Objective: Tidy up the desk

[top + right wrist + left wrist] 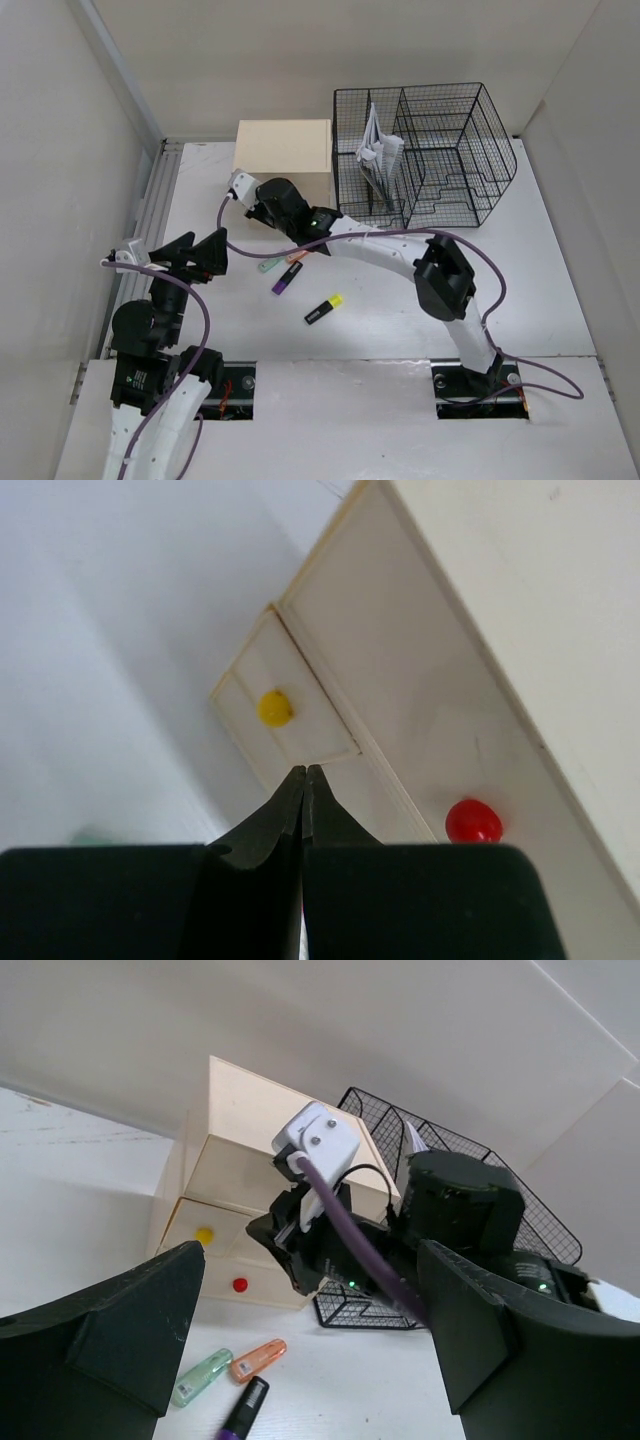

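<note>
The desk (400,310) is a white tabletop with a metal rail along its left edge. On it lie a green marker (268,266), an orange marker (295,256), a purple marker (287,280) and a yellow-capped black marker (323,310). My right gripper (304,772) is shut with nothing in it. Its tips are at the front of the beige drawer box (285,155), between the yellow knob (274,708) and the red knob (473,821). My left gripper (197,250) hangs open and empty above the desk's left side, left of the markers.
A black wire mesh organizer (430,155) holding folded papers (380,150) stands at the back, right of the drawer box. The right arm (400,250) stretches across the middle of the desk just behind the markers. Walls close in on the left, right and back.
</note>
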Available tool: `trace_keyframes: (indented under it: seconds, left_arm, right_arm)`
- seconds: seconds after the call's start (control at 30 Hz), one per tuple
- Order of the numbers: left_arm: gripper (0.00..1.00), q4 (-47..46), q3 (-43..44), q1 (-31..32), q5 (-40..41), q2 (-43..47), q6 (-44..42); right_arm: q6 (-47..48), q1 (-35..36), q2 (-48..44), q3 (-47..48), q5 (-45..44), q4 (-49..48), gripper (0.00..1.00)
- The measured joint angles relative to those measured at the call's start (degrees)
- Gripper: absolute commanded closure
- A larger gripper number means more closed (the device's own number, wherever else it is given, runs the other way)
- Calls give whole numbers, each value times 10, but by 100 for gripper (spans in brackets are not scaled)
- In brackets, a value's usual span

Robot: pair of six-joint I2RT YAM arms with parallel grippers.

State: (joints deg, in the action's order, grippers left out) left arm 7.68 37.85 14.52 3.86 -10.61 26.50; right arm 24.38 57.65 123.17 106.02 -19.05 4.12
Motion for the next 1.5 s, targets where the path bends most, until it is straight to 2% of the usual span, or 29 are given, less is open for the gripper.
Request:
trace_keyframes:
  seconds: [0.2,0.4,0.53,0.57,0.67,0.7,0.77,0.8,0.83,0.87,0.93,1.0,1.07,1.1,1.13,1.2,1.27,1.4,1.5]
  left_arm:
    - [15,-4,0,0,-12,0,15]
    - [16,-6,-9,0,-18,10,30]
    - [38,-21,-40,0,-38,22,67]
    - [54,-25,-53,0,-42,26,80]
    - [81,-42,-98,0,-48,32,134]
    - [100,-51,-114,0,-52,34,154]
    - [100,-67,-147,0,-48,33,189]
    - [100,-77,-163,-1,-47,28,206]
    - [100,-90,-180,-1,-48,20,227]
    - [100,-110,-198,-1,-48,7,246]
    - [100,-158,-233,-1,-54,-33,281]
    - [97,-219,-263,-2,-65,-94,314]
    - [86,-278,-278,-1,-77,-167,335]
    - [78,-309,-279,-1,-84,-212,343]
    - [58,-348,-279,-1,-93,-261,349]
    - [44,-427,-276,-1,-114,-360,360]
    - [34,-495,-271,-1,-140,-450,368]
    - [31,-593,-230,-1,-174,-596,376]
    - [31,-651,-196,0,-182,-671,379]
  right_arm:
    - [3,-2,-34,0,81,42,100]
    - [1,-6,-7,31,102,71,100]
    - [10,-7,0,35,89,92,100]
    - [15,-7,-6,26,76,91,100]
    - [32,-13,-56,-42,39,89,100]
    - [38,-18,-81,-73,37,94,100]
    - [47,-38,-144,-132,55,100,100]
    - [52,-52,-179,-157,71,101,90]
    - [57,-69,-219,-180,91,105,67]
    - [59,-85,-258,-195,109,104,31]
    - [69,-118,-328,-213,139,99,17]
    - [72,-142,-388,-218,174,91,15]
    - [71,-160,-431,-218,213,78,17]
    - [66,-171,-449,-218,237,73,18]
    - [61,-179,-461,-218,260,71,19]
    - [47,-205,-476,-220,308,66,23]
    - [32,-233,-482,-230,349,64,28]
    - [6,-276,-483,-257,413,70,45]
    - [-13,-298,-484,-269,452,73,49]
